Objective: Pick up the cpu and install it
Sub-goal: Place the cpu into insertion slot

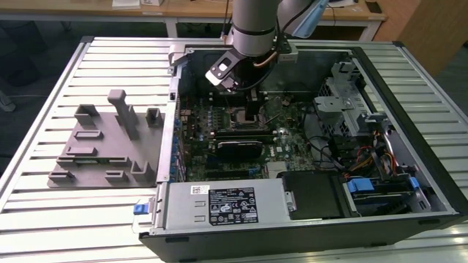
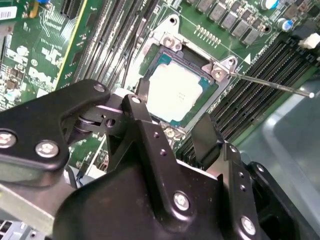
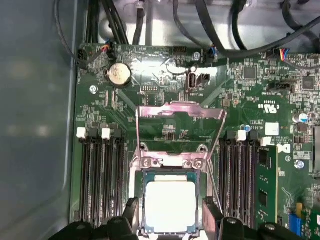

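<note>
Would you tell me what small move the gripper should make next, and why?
Probably a straight lift upward. The cpu lies flat inside the socket, and the fingers of the gripper stand open on either side with gaps to the chip's edges, so nothing is held. The load plate is hinged up, so a vertical rise seems safest.
</note>
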